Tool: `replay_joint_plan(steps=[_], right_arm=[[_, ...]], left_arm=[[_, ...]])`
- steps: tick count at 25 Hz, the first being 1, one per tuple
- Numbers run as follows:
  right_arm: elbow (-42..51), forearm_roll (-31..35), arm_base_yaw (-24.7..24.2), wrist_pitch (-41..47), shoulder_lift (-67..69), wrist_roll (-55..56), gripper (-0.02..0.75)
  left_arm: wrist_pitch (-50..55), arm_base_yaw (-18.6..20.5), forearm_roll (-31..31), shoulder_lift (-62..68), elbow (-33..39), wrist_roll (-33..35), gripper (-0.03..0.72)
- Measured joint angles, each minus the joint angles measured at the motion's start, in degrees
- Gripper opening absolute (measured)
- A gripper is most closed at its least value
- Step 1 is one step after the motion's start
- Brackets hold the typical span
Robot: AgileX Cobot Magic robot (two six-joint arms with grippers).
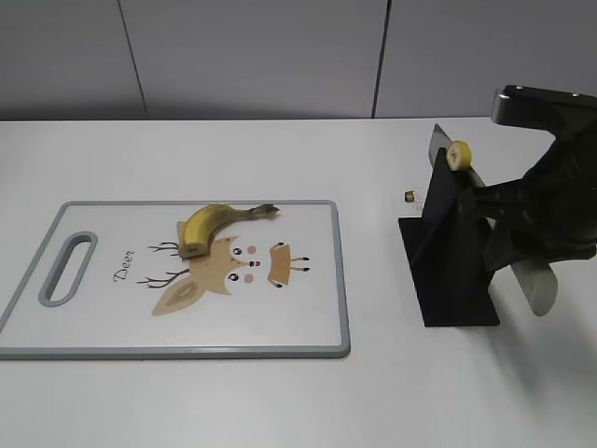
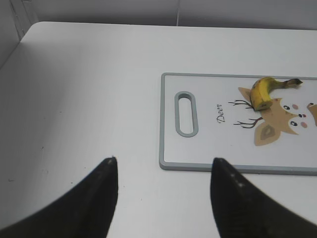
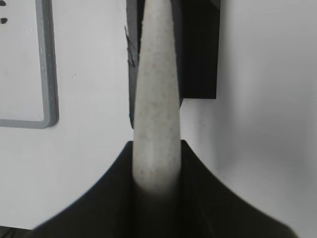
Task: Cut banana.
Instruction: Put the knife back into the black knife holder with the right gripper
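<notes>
In the exterior view we see a white desk (image 1: 280, 401) carrying a white rectangular cutting board (image 1: 103, 317) with a grey rim, a handle slot at its left end and a printed deer cartoon. A curved yellow banana (image 1: 213, 224), cut blunt at its lower left end, lies on the board's upper middle, its stem pointing right. Well to the right of the board stands a black knife stand (image 1: 450, 257). A knife with a pale speckled handle (image 1: 538, 287) leans against it, blade upward, with a small round slice of banana (image 1: 460, 154) stuck near the blade's top. Our right end effector (image 1: 522, 229) sits at this knife. A tiny brown scrap (image 1: 409, 196) lies on the desk just left of the stand.

In the left wrist view, our left end effector (image 2: 163, 193) hovers over bare desk with its two black fingers (image 2: 99, 198) spread wide, near the board's handle end.

In the right wrist view, the right end effector's fingers (image 3: 104, 198) are pinching the pale knife handle between them, above the stand's base.
</notes>
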Motion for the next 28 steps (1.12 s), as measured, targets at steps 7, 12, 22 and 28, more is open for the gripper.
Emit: replay_joint_plan(steps=[7, 12, 22, 28], right_arm=[[0.0, -0.3, 0.0, -1.8, 0.8, 0.3, 0.159], [-0.1, -0.3, 0.1, -1.6, 1.4, 0.4, 0.159], [-0.2, -0.2, 0.2, 0.3, 2.2, 0.3, 0.373], [-0.9, 1.6, 0.2, 0.6, 2.2, -2.2, 0.580]], left_arm=[[0.0, 0.0, 0.0, 0.0, 0.0, 0.0, 0.573], [0.0, 0.0, 0.0, 0.0, 0.0, 0.0, 0.573], [0.0, 0.0, 0.0, 0.0, 0.0, 0.0, 0.573], [0.0, 0.0, 0.0, 0.0, 0.0, 0.0, 0.573]])
